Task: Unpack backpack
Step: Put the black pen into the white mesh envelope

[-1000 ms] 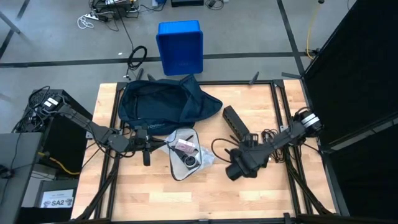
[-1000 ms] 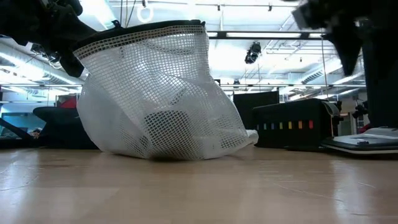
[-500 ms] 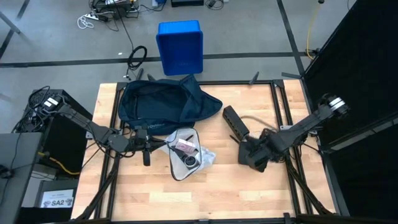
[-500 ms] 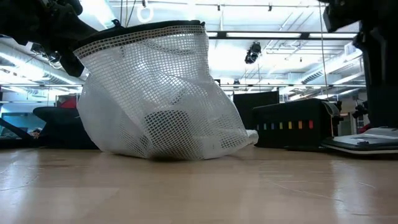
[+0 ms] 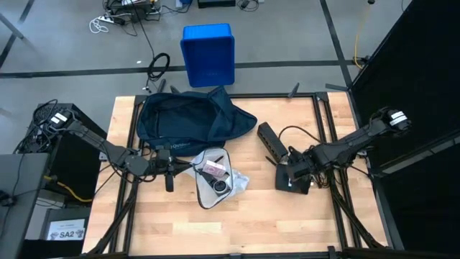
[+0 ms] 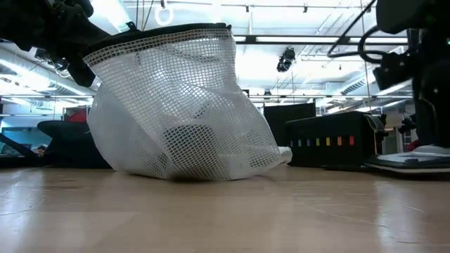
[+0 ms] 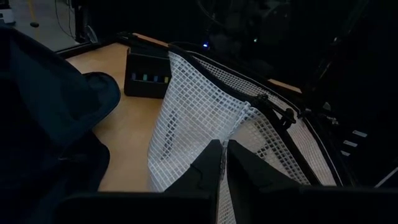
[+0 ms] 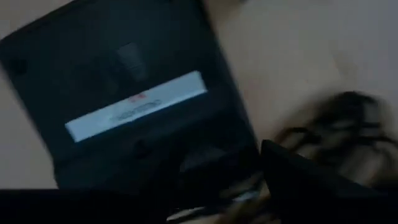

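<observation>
- The room has a grey concrete floor (image 5: pixel 287 36), with a bright blue hard plastic bin (image 5: pixel 208 54) standing on it just past the far edge of the table.
- The light wooden tabletop (image 5: pixel 237 223) sits inside a black metal frame.
- The big soft dark navy fabric backpack (image 5: pixel 188 121) lies at the far edge of the tabletop, nearer the far left corner. It looks flat and floppy, with its top flap thrown open toward the middle.
- A white see-through mesh bag with a black rim (image 5: pixel 215 178) sits near the middle of the tabletop, just in front of the backpack. Small things lie inside it.
- The left gripper (image 5: pixel 169 167) is just in front of the backpack. Its fingers (image 7: pixel 208 165) are pinched tight on the mesh bag's edge and hold that edge up.
- A long black box with little coloured marks (image 5: pixel 272 142) lies right of the middle.
- The right gripper (image 5: pixel 293 176) hovers low over a flat black case with a white label (image 8: pixel 134 109) near the right edge, well apart from the backpack. Its fingers are partly open.
</observation>
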You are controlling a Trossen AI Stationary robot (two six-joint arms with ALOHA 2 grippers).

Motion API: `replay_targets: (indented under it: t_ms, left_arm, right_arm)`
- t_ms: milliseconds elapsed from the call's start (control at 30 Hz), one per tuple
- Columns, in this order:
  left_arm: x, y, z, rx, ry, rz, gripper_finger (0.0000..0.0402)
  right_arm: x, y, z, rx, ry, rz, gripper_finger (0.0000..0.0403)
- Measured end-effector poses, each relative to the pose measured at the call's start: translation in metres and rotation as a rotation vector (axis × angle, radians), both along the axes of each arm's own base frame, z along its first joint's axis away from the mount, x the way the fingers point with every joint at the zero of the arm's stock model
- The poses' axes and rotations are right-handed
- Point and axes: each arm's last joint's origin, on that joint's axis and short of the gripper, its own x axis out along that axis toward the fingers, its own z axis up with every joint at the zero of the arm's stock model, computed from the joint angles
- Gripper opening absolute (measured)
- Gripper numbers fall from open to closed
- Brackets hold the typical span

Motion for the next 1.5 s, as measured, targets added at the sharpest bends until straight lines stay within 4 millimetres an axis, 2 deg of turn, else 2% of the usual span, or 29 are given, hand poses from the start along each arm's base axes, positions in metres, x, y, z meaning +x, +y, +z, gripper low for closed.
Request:
replay_targets:
  t_ms: [200, 500, 600, 700, 800, 1000, 1167, 1333, 1500]
  left_arm:
    - [0.000, 0.000, 0.000, 0.000, 0.000, 0.000, 0.0000]
    - [0.000, 0.000, 0.000, 0.000, 0.000, 0.000, 0.0000]
    - [0.000, 0.000, 0.000, 0.000, 0.000, 0.000, 0.0000]
    - [0.000, 0.000, 0.000, 0.000, 0.000, 0.000, 0.0000]
    - [0.000, 0.000, 0.000, 0.000, 0.000, 0.000, 0.0000]
    - [0.000, 0.000, 0.000, 0.000, 0.000, 0.000, 0.0000]
    - [0.000, 0.000, 0.000, 0.000, 0.000, 0.000, 0.0000]
    - [0.000, 0.000, 0.000, 0.000, 0.000, 0.000, 0.0000]
    - [0.000, 0.000, 0.000, 0.000, 0.000, 0.000, 0.0000]
  right_arm:
    - [0.014, 0.019, 0.000, 0.162, -0.177, 0.032, 0.0180]
    - [0.042, 0.047, 0.019, 0.340, -0.569, 0.132, 0.0153]
    - [0.045, 0.050, 0.022, 0.361, -0.622, 0.138, 0.0150]
    - [0.043, 0.049, 0.020, 0.348, -0.597, 0.116, 0.0150]
    - [0.038, 0.050, 0.015, 0.318, -0.564, 0.102, 0.0164]
    - [0.031, 0.049, 0.005, 0.340, -0.503, 0.033, 0.0219]
    - [0.022, 0.044, -0.013, 0.333, -0.463, -0.022, 0.0268]
    - [0.019, 0.042, -0.030, 0.389, -0.548, -0.041, 0.0301]
    - [0.018, 0.036, -0.039, 0.403, -0.634, -0.069, 0.0313]
